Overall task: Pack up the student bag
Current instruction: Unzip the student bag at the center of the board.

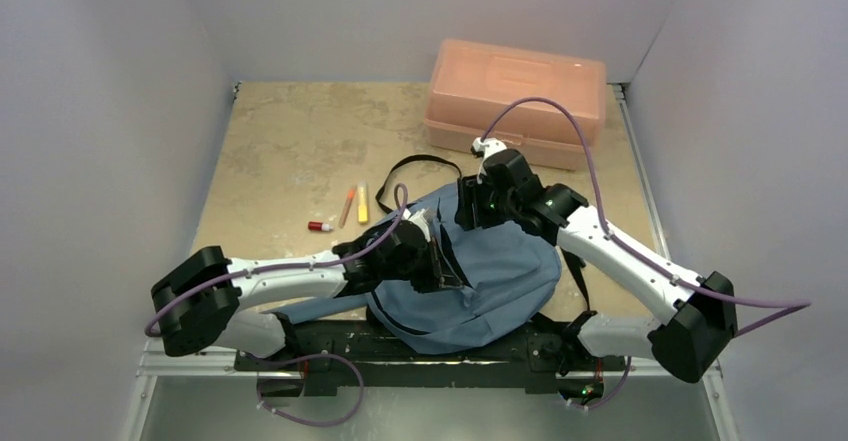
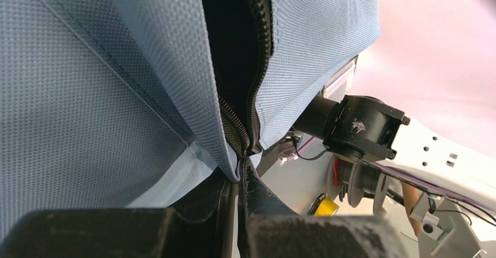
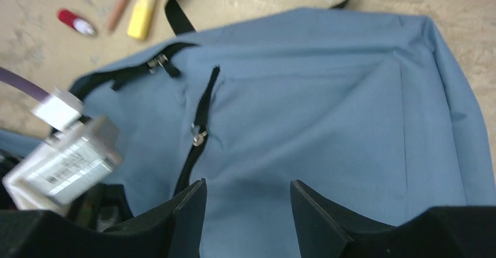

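student bag: soft blue-grey backpack, slumped on the table at the near edge, between my two arms, its near side over the arm mount.
left gripper: closed tight, pinching the student bag's edge right at the low end of a zipper. Blue fabric fills the left wrist view above my fingers.
main zipper: dark teeth, parted above my pinch, dark gap between the two blue panels.
right gripper: jaws apart, nothing between them. It hovers over the far part of the bag, plain blue fabric shows through the gap. Touching the fabric or not: can't tell.
front zipper: short dark line on the bag's face, metal pull on it, just beyond my right fingers.
second pull: metal, on another dark zipper near the bag's edge, on the side toward the pens.
black strap: thin loop on the table off the bag's far side.
yellow marker: on the table left of the bag, not touching it.
orange pencil: just beside the marker.
red-capped item: small, near the pencil, too small to name.
pink box: salmon plastic, lid down, far right of the table, apart from the bag.
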You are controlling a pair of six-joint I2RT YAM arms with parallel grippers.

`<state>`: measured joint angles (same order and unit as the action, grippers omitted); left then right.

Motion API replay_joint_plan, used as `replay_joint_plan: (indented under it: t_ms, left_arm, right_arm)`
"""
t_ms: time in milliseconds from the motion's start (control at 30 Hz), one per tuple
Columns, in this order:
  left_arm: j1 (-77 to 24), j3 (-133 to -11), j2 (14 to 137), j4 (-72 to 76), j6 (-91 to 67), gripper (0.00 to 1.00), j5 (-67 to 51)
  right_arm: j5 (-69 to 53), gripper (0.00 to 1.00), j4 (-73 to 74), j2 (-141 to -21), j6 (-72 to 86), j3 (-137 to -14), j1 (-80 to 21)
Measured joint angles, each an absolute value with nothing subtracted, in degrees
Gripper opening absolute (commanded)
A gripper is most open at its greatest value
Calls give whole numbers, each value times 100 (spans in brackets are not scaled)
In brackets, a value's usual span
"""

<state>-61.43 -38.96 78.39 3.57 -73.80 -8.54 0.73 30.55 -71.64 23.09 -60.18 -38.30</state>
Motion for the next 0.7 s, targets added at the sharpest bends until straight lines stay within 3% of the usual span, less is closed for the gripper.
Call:
replay_joint_plan:
  t_ms: [233,700]
  left_arm:
    - [-5863,-3708,7732,574,-7402,0,-1205]
    - [-5701,-3148,7988,1699,-8003,0,-1601]
  right_arm:
    - [725,59,3927,-7373,2342,-6012,-4779]
    - [1586,65,3992,-7675,2749,-5999,-5811]
